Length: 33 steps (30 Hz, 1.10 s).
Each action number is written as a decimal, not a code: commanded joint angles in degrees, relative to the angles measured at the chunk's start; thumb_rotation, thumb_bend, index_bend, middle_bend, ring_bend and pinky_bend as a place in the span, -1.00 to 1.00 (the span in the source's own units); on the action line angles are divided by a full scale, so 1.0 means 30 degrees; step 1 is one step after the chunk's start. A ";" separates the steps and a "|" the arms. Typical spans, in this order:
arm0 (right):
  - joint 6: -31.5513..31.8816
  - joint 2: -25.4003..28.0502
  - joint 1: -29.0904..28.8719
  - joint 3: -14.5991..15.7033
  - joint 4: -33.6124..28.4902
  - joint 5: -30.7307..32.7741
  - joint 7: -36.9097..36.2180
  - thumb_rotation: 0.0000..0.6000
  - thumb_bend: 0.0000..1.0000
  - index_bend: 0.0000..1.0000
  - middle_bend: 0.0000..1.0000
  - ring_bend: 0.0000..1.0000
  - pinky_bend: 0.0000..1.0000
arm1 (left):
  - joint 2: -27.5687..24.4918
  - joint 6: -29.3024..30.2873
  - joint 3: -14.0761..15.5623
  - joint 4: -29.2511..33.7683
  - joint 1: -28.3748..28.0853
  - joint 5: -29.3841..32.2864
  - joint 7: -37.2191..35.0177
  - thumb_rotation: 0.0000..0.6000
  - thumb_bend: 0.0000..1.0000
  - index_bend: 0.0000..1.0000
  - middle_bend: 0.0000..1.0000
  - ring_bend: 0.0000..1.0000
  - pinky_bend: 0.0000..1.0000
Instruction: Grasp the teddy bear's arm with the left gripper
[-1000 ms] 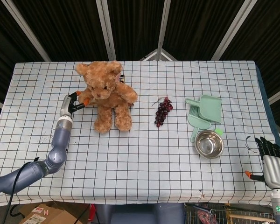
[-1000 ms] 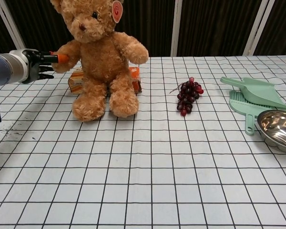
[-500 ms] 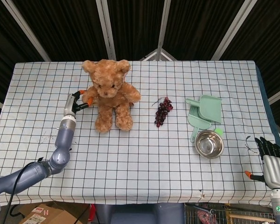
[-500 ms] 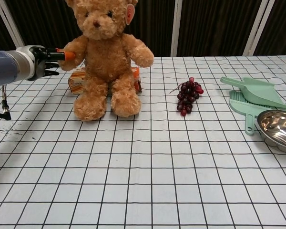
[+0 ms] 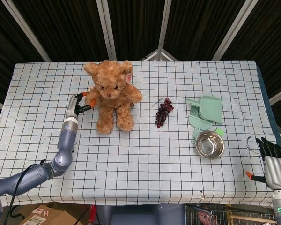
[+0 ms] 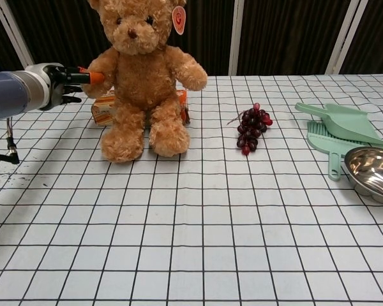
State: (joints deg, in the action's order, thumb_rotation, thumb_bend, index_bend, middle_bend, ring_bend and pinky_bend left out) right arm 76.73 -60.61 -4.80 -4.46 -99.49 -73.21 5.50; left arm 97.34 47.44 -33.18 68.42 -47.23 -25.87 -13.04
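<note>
A brown teddy bear (image 5: 112, 95) (image 6: 142, 76) sits upright on the checked tablecloth, left of centre, with an orange tag by its ear. My left hand (image 5: 78, 103) (image 6: 60, 83) is at the bear's arm on the left side of the view, and its orange-tipped fingers pinch the paw. My right hand (image 5: 272, 161) hangs low past the table's right front corner, fingers apart, holding nothing; the chest view does not show it.
An orange box (image 6: 103, 109) stands behind the bear's legs. A bunch of dark grapes (image 5: 162, 112) (image 6: 251, 127) lies mid-table. A green dustpan and brush (image 5: 204, 113) (image 6: 337, 131) and a steel bowl (image 5: 210, 145) (image 6: 373, 173) are at the right.
The bear has been pulled from a leftward lean to upright and turned to face front. My left hand has shifted slightly with its arm. The right hand has not moved.
</note>
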 commanded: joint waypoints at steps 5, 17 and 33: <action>-0.0006 -0.0029 -0.0005 -0.0025 0.0043 0.0084 -0.0002 1.00 -0.75 -1.00 -1.00 -1.00 -1.00 | 0.0041 -0.0045 -0.0140 -0.0198 0.0003 0.0320 0.0294 1.00 0.06 0.01 -0.56 -1.00 -1.00; 0.0003 -0.0068 -0.0036 -0.0025 0.0015 0.0120 0.0165 1.00 -0.75 -1.00 -1.00 -1.00 -1.00 | -0.0163 0.0451 -0.0244 0.0570 0.0325 -0.0139 0.0469 1.00 -0.05 -0.24 -0.65 -1.00 -1.00; -0.0045 0.0015 -0.0044 -0.0024 -0.0050 0.0144 0.0049 1.00 -0.75 -1.00 -1.00 -1.00 -1.00 | -0.2420 0.0301 0.0081 0.4433 0.2725 -0.2961 -0.1174 1.00 -0.15 -0.83 -0.89 -1.00 -1.00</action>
State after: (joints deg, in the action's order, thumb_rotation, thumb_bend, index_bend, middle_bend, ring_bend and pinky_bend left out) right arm 76.60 -60.58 -4.93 -4.54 -99.67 -72.76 5.69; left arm 92.09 46.63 -33.45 78.23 -41.43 -31.50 -15.23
